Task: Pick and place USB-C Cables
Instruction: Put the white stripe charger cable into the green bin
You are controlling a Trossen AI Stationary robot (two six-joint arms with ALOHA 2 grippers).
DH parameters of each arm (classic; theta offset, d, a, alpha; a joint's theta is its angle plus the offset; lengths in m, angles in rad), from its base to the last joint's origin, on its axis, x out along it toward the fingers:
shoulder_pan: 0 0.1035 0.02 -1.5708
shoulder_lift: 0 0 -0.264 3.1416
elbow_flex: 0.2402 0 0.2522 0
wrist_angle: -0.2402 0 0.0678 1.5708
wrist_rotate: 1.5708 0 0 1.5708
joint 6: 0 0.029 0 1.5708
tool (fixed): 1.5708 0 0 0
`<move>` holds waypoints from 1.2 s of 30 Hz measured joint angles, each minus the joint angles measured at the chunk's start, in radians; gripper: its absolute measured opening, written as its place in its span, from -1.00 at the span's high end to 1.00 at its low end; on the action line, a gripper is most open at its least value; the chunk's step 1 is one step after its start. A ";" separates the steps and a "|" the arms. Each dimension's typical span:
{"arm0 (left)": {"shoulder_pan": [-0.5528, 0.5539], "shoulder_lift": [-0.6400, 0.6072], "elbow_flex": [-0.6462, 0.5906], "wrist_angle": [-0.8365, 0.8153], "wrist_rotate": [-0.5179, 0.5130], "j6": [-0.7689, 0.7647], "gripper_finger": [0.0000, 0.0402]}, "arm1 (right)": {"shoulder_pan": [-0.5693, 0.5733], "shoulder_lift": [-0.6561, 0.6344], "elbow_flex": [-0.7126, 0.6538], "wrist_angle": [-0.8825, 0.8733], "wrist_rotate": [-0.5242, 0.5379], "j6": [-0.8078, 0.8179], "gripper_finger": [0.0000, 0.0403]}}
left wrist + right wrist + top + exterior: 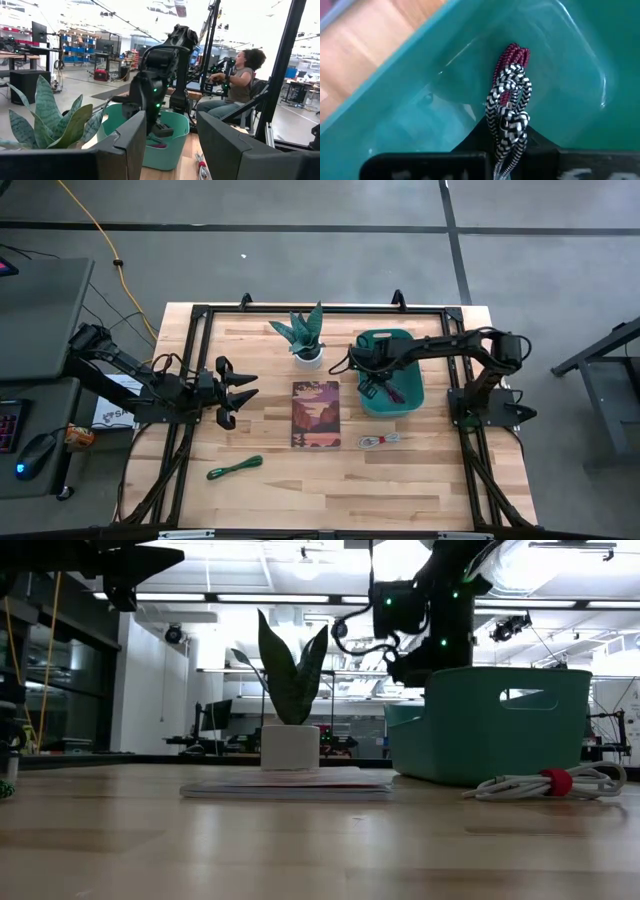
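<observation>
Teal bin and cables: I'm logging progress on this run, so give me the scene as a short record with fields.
right gripper: over the teal bin, shut on the braided black-white cable
left gripper: open, hovering left of the notebook, holding nothing
cables on the table: white cable with red tie just in front of the bin; green cable at front left
other items: potted plant behind the notebook

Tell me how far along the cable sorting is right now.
A dark red braided cable sits loose in the teal bin. In hand: the right hand, down inside the bin, grips a black-white braided cable. Left: the white cable and green cable lie on the table; the left hand waits open.
</observation>
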 joint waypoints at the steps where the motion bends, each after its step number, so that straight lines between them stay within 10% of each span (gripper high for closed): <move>1: 0.000 0.000 0.000 0.000 0.000 0.000 0.22 | -0.008 0.004 0.000 0.003 -0.002 0.000 0.97; 36: 0.000 0.000 0.000 0.000 0.000 -0.019 0.22 | -0.093 0.006 -0.138 0.186 -0.106 0.060 0.68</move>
